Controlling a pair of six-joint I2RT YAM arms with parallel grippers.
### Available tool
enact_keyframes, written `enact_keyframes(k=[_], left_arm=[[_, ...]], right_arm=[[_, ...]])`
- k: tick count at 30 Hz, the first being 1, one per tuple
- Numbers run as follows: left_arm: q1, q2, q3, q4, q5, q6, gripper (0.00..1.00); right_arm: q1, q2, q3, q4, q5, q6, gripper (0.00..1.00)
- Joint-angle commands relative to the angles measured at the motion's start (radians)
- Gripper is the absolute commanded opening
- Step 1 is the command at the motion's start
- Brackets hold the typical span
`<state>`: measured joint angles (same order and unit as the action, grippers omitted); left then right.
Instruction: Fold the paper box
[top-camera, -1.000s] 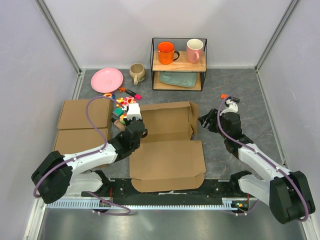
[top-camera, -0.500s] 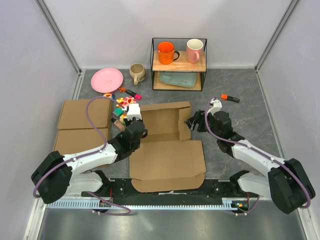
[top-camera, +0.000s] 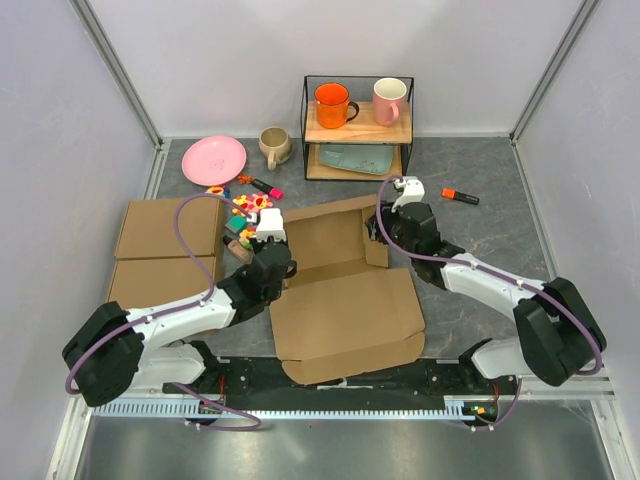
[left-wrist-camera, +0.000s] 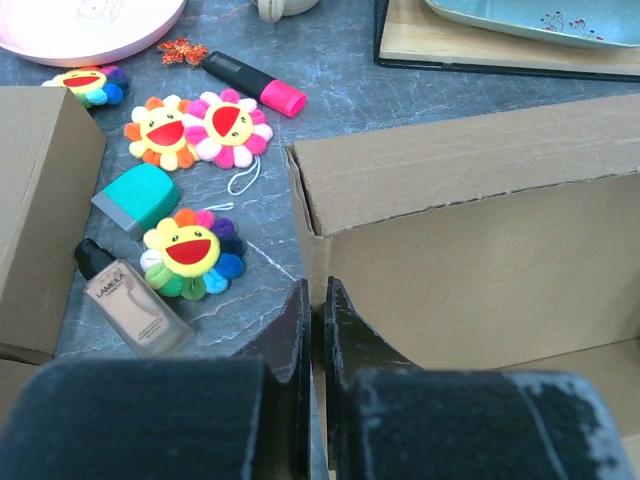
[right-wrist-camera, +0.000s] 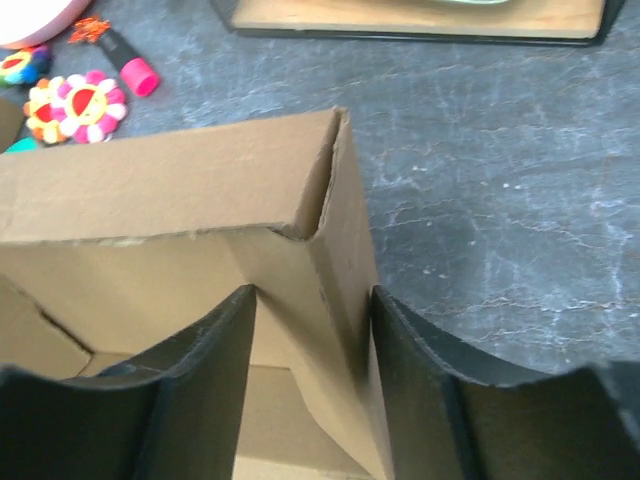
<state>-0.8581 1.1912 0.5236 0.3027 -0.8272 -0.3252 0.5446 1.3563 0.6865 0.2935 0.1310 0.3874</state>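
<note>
**Right side wall raised; an arm at each back corner of the box**

The right gripper (right-wrist-camera: 312, 297) had swung in from the right of the overhead frame. It stood half open astride the right side wall (right-wrist-camera: 345, 240), its jaws far wider than the card, so it was not clamping. That flap, already partly up a second earlier, stood upright against the back wall (left-wrist-camera: 470, 170), and the sheet had skewed slightly. The right rear corner looked formed but probably not locked. The left gripper (left-wrist-camera: 315, 300) was closed, apparently pinching the left side wall, though its fingers hid the contact. The paper box (top-camera: 345, 310) lay mid-frame between the arms: plain brown, rear tray half formed, broad lid panel flat towards the bases.
</note>
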Motion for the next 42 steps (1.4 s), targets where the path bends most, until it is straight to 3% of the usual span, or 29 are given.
enact_keyframes(k=[1, 6, 10, 15, 16, 17, 18, 24, 27, 30, 35, 38, 39, 41, 42], left_arm=[[-0.019, 0.024, -0.025, -0.065, 0.060, 0.003, 0.02], [-0.021, 0.025, -0.022, -0.054, 0.057, 0.008, 0.02], [-0.019, 0.031, -0.011, -0.051, 0.060, 0.012, 0.02], [-0.019, 0.025, -0.005, -0.054, 0.062, 0.014, 0.02], [-0.019, 0.025, -0.004, -0.054, 0.062, 0.015, 0.02], [-0.021, 0.022, -0.004, -0.056, 0.063, 0.014, 0.02], [-0.021, 0.022, -0.004, -0.056, 0.063, 0.015, 0.02], [-0.021, 0.021, -0.004, -0.059, 0.060, 0.017, 0.02], [-0.021, 0.024, -0.004, -0.063, 0.059, 0.012, 0.02], [-0.021, 0.025, -0.005, -0.068, 0.056, 0.005, 0.02], [-0.021, 0.025, -0.013, -0.074, 0.051, -0.014, 0.02], [-0.021, 0.025, -0.013, -0.077, 0.045, -0.021, 0.02], [-0.021, 0.021, -0.014, -0.079, 0.045, -0.023, 0.02], [-0.021, 0.021, -0.019, -0.079, 0.040, -0.026, 0.02], [-0.021, 0.021, -0.019, -0.077, 0.039, -0.028, 0.02]], right_arm=[[0.023, 0.032, 0.057, 0.004, 0.119, -0.056, 0.50], [0.049, 0.066, 0.064, -0.007, 0.186, -0.091, 0.34], [0.084, 0.095, 0.082, -0.034, 0.300, -0.126, 0.00], [0.135, 0.119, 0.105, -0.076, 0.409, -0.160, 0.00], [0.144, 0.119, 0.104, -0.077, 0.427, -0.162, 0.03], [0.146, 0.127, 0.110, -0.088, 0.430, -0.162, 0.12], [0.150, 0.133, 0.116, -0.096, 0.436, -0.163, 0.28], [0.193, 0.170, 0.145, -0.145, 0.515, -0.180, 0.30], [0.202, 0.181, 0.139, -0.154, 0.513, -0.168, 0.23], [0.212, 0.201, 0.133, -0.174, 0.531, -0.151, 0.00], [0.233, 0.193, 0.088, -0.168, 0.539, -0.133, 0.00], [0.247, 0.182, 0.071, -0.183, 0.530, -0.096, 0.27], [0.250, 0.178, 0.064, -0.182, 0.530, -0.091, 0.24], [0.262, 0.172, 0.038, -0.172, 0.532, -0.079, 0.00], [0.265, 0.168, 0.016, -0.154, 0.532, -0.076, 0.00]])
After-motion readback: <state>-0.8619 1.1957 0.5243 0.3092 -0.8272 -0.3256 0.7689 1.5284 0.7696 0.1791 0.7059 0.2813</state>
